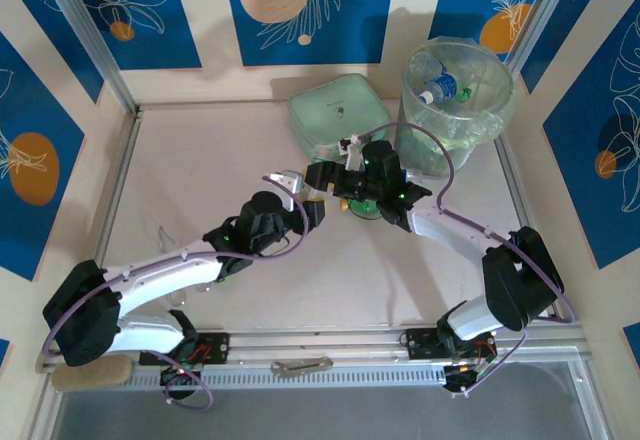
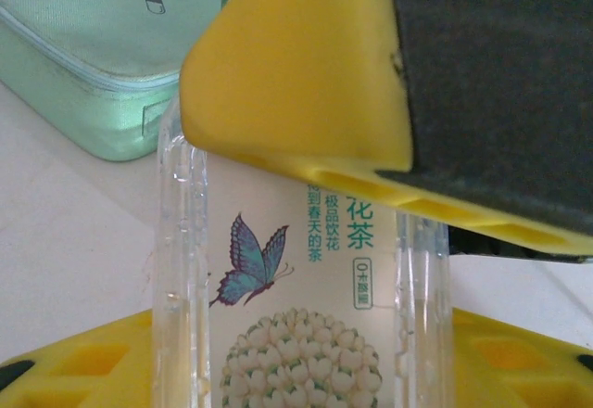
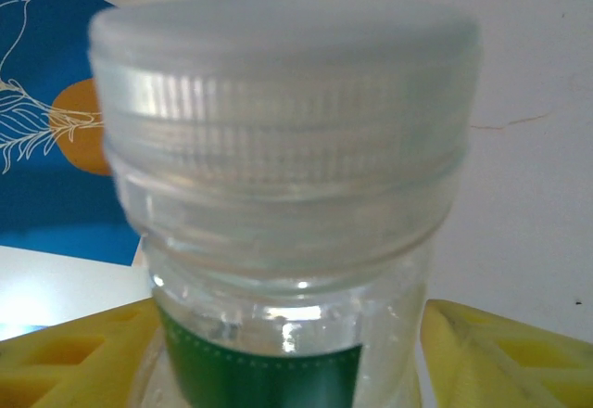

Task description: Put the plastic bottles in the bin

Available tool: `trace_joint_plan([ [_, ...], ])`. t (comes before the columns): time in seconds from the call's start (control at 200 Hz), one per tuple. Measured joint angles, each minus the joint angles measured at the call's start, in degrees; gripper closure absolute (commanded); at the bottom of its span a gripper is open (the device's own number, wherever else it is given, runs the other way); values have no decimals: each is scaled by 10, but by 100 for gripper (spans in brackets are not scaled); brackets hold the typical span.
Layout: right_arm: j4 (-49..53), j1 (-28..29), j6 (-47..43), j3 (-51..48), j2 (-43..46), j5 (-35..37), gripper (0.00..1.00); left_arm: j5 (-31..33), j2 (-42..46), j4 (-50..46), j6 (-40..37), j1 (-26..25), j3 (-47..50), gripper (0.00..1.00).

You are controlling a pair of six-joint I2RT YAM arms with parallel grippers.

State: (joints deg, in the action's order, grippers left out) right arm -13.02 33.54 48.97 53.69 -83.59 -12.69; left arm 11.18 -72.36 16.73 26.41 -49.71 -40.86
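Both arms meet over the middle of the table on one plastic bottle (image 2: pixel 306 334). It is clear, with a butterfly-and-flower label. My left gripper (image 2: pixel 301 366) is shut on its body, yellow pads (image 2: pixel 74 371) pressed against both sides. My right gripper (image 3: pixel 287 357) stands round the same bottle (image 3: pixel 278 241) just below its clear cap, with a sliver of gap at one pad (image 3: pixel 491 352), so it is open. In the top view the left gripper (image 1: pixel 322 205) and right gripper (image 1: pixel 346 190) sit tip to tip. The bin (image 1: pixel 500 110) stands at the back right with bottles (image 1: pixel 440 88) inside.
A flat mint-green case (image 1: pixel 335 110) lies just behind the grippers, left of the bin, and shows again as the case (image 2: pixel 83 74) in the left wrist view. The right gripper's yellow finger (image 2: pixel 296 65) looms close above the left wrist camera. Metal rails edge the table.
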Motion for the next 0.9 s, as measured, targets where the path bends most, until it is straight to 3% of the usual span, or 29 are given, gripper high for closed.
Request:
trace_joint_plan([
  [0.145, 2, 0, -1, 0, 0, 0, 38, 0, -1, 0, -3, 0, 0, 28],
  [0.255, 3, 0, -1, 0, -2, 2, 39, 2, -1, 4, -9, 1, 0, 0],
  [0.47, 25, -19, -10, 2, -3, 11, 39, 9, 28, 2, 11, 14, 20, 1],
  [0.68, 73, -83, -38, 27, 13, 26, 40, 36, 85, -19, 87, 80, 72, 1],
  [0.9, 141, -156, -91, 109, 53, 46, 40, 49, 79, -46, 153, 122, 99, 1],
])
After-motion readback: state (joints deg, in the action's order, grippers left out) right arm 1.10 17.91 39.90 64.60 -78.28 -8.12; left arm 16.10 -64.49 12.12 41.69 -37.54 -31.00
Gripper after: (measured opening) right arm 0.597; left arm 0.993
